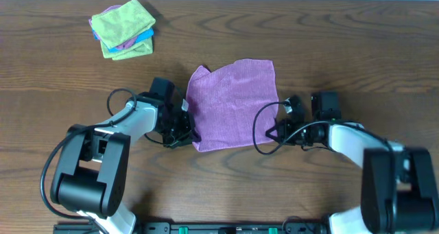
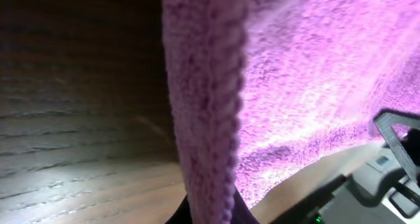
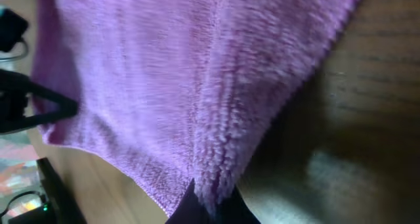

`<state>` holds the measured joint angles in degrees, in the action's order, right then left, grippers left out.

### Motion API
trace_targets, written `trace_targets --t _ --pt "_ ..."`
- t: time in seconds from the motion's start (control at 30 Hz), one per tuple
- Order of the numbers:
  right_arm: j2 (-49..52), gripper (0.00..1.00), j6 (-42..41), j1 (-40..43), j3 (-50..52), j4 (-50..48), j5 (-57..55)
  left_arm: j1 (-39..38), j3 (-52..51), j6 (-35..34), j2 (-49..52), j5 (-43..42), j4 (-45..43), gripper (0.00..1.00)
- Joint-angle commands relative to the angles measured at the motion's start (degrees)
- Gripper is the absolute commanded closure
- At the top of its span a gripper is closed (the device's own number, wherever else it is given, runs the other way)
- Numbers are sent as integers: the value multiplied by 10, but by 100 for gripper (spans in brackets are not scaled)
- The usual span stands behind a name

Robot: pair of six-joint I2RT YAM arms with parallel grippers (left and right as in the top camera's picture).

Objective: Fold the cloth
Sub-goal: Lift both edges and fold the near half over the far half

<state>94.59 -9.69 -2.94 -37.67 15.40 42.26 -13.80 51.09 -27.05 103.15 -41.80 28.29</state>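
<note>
The lilac cloth (image 1: 233,103) lies in the middle of the wooden table, its near edge lifted between my two grippers. My left gripper (image 1: 186,132) is shut on the cloth's near left corner; in the left wrist view the hem (image 2: 203,119) rises straight out of the jaws (image 2: 211,214). My right gripper (image 1: 276,131) is shut on the near right corner; in the right wrist view the cloth (image 3: 197,73) spreads out from the jaws (image 3: 207,207).
A stack of folded cloths, lime-green (image 1: 123,21) over blue (image 1: 142,36), sits at the far left of the table (image 1: 357,49). The other arm's gripper shows in each wrist view, at the right (image 2: 400,145) and at the left (image 3: 26,106).
</note>
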Motion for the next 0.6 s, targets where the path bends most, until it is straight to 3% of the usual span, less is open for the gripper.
trace_targets --t 0.0,0.23,0.57 --pt "-77 99 -6 -4 -22 13 12 16 31 13 -37 -28 5 94" --pt "-198 99 -12 -4 -55 93 -35 49 72 14 -120 -27 25 94" --pt "-221 99 -7 -4 -55 240 -95 50 72 85 -138 19 140 94"
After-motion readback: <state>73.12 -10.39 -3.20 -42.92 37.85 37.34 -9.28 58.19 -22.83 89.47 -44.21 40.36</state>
